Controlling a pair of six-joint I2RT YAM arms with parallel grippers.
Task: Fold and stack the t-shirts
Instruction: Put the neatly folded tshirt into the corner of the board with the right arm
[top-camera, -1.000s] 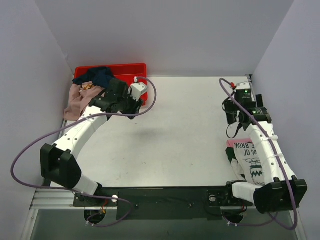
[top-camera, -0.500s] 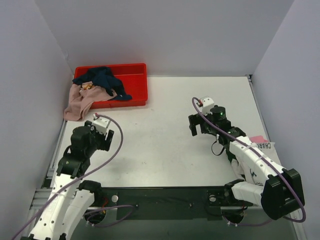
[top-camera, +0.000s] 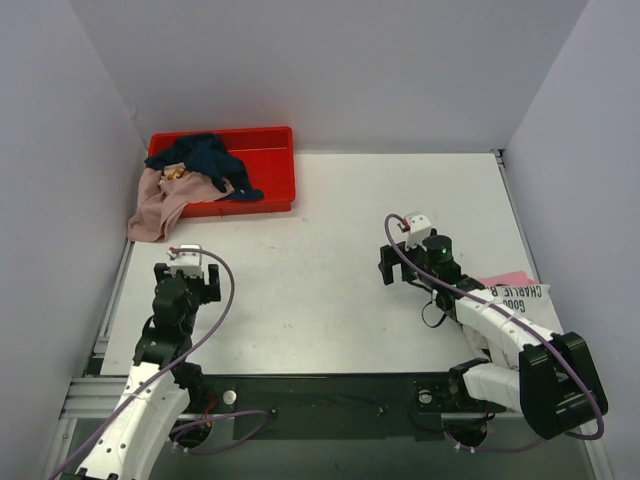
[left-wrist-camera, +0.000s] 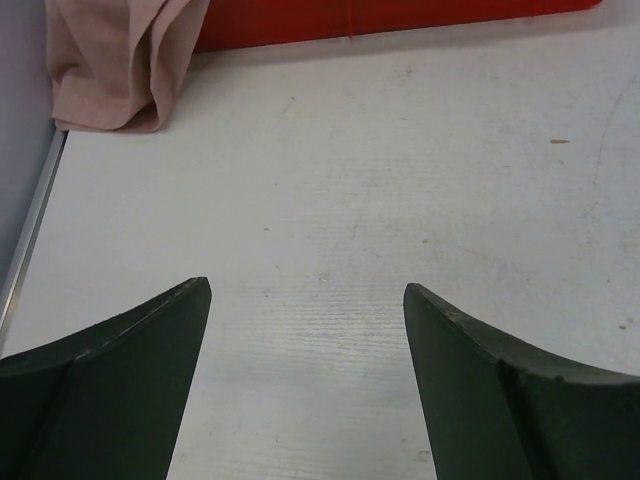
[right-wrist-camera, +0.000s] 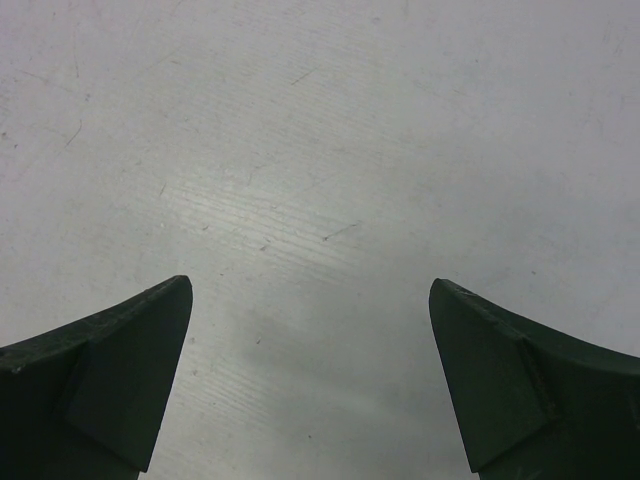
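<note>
Left hand (left-wrist-camera: 305, 288) hangs low over bare surface (top-camera: 330, 230), fingers spread wide apart and nothing between them. Same story on the other side: right hand (right-wrist-camera: 310, 284) is spread open and empty too, its wrist view showing only scuffed tabletop. Taking the arms' bases as six o'clock, the left hand sits at about eight o'clock and the right at about four, the left pointing up toward twelve, the right toward about ten.

Now the shirts! Out at four o'clock, tucked by the right arm (top-camera: 500, 325), a white printed tee (top-camera: 520, 293) lies flat with black lettering showing, and a bright pink tee (top-camera: 505, 278) peeks out at its far edge. The arm hides much of them, so I can't judge how tidy the folds are, but that looks like the stack under way, at least three shirts strong, counting a dark green one.

Up at ten o'clock it's a different picture. A navy tee (top-camera: 205, 155) sits bunched in the red crate (top-camera: 270, 140), and a dusty pink tee (top-camera: 155, 205) spills over the crate's left end down onto the surface. Neither is folded. Whether more cloth lies beneath them I can't tell.

So, roughly halfway by my reckoning: at least three stacked, at least two to go, and the left hand is nearer that dusty pink one.
</note>
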